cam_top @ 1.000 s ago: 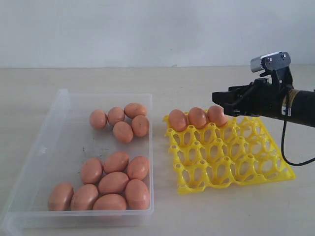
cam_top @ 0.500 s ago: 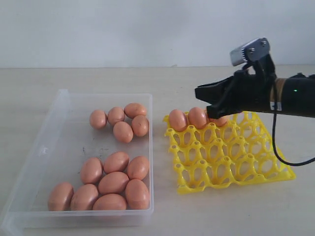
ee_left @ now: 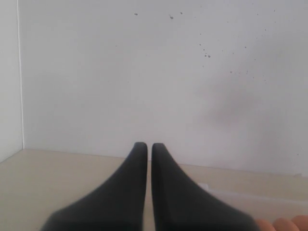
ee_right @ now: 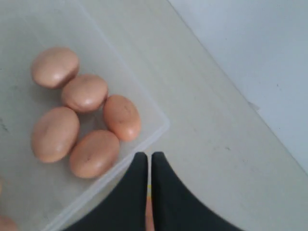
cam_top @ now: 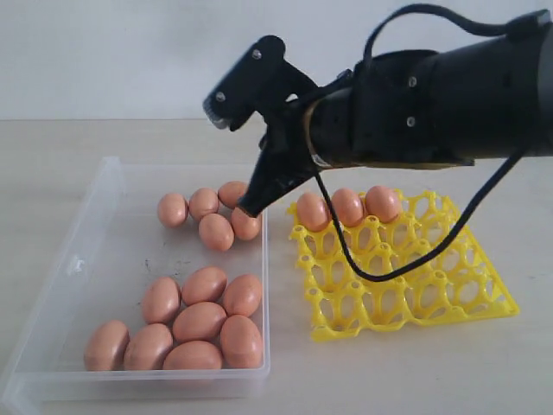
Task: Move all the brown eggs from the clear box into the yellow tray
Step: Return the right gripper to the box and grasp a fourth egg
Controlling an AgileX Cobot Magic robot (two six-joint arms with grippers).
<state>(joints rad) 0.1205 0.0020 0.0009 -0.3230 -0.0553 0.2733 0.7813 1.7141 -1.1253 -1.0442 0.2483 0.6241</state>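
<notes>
In the exterior view the clear box (cam_top: 121, 251) lies at 9 o'clock of the yellow tray (cam_top: 432, 294). 13 brown eggs (cam_top: 199, 322) lie on their sides in the box. 5 are bunched toward its 1 o'clock corner and 8 toward 6 o'clock, most with long axes slanting 8 to 2 o'clock. 3 more sit in the tray's 12 o'clock row, long axes nearly upright. The right gripper (cam_top: 250, 209), jaws pressed together and empty, hangs over the box's 1 o'clock corner beside that bunch. The left gripper (ee_left: 149, 145) shows only a thin slit between its jaws and holds nothing.

A pale beige tabletop (cam_top: 406, 380) meets a plain white wall (cam_top: 104, 52) — evenly, softly lit.
</notes>
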